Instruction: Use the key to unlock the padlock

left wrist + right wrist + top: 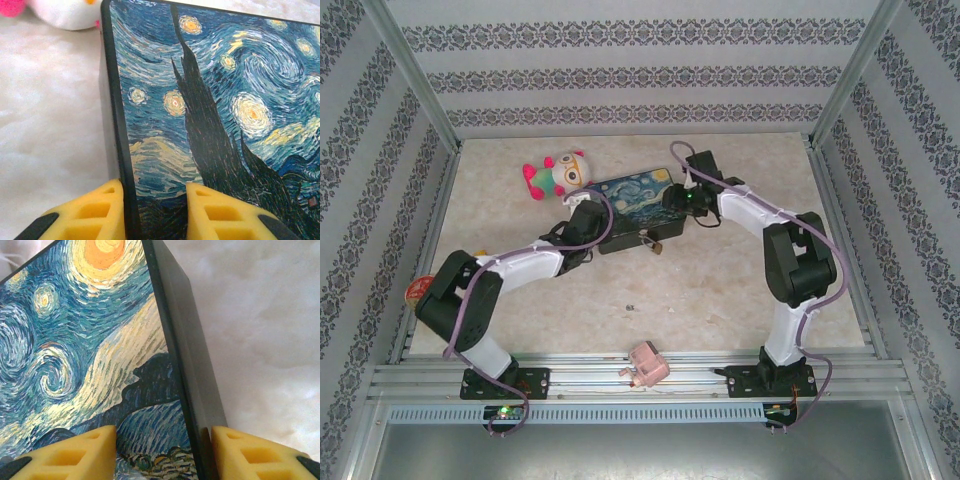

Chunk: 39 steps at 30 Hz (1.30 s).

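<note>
Dark speck of a key [630,307] lies alone on the table [740,300], nearer than the box [630,195] and about as far from either arm. The padlock [657,243] hangs at the box's near wall. The left gripper [155,189] and right gripper [164,432] straddle the box's left and right rims, jaws parted and holding nothing, so both must pull back nearward.

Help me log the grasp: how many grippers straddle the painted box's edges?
2. The left gripper straddles the painted box at its left edge; the right gripper straddles its right edge. Neither looks clamped shut on it.
</note>
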{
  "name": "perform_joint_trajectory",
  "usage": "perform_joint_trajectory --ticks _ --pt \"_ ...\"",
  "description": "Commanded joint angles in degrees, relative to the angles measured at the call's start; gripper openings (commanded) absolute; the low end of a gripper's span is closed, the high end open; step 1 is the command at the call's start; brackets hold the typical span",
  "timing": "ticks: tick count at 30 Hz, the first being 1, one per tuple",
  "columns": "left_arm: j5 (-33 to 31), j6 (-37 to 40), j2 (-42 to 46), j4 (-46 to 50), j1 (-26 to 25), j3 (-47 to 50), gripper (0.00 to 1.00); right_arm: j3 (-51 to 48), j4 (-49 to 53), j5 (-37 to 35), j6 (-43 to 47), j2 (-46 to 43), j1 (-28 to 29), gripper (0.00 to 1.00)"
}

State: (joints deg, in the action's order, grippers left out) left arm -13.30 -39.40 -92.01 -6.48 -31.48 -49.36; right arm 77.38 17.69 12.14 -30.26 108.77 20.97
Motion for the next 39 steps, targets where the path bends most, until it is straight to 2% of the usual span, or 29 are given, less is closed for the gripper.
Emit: perform_joint_trajectory --ticks 1,5,13,25,39 --pt "5.68 -1.04 2.59 -2.71 -3.87 1.56 0.3 -2.12 2.7 5.99 -3.97 -1.01 8.71 0.47" --pt "5.95 -1.51 4.07 -3.26 -3.83 2.88 0.33 -3.65 2.12 3.18 -5.79 -2.08 10.73 0.48" --pt "8.75 1.67 0.11 -4.0 -3.63 -0.67 0.36 -7.92 1.1 -2.97 -7.0 -7.59 10.52 0.5" --pt "8.37 0.84 -0.06 -4.07 -2.88 -1.55 0.45 -4.13 2.64 0.42 -2.47 -4.95 7.27 0.62" --pt "9.52 -1.02 -4.88 -8.1 -2.75 -3.15 0.46 4.93 3.2 3.9 -1.47 3.12 6.13 0.62"
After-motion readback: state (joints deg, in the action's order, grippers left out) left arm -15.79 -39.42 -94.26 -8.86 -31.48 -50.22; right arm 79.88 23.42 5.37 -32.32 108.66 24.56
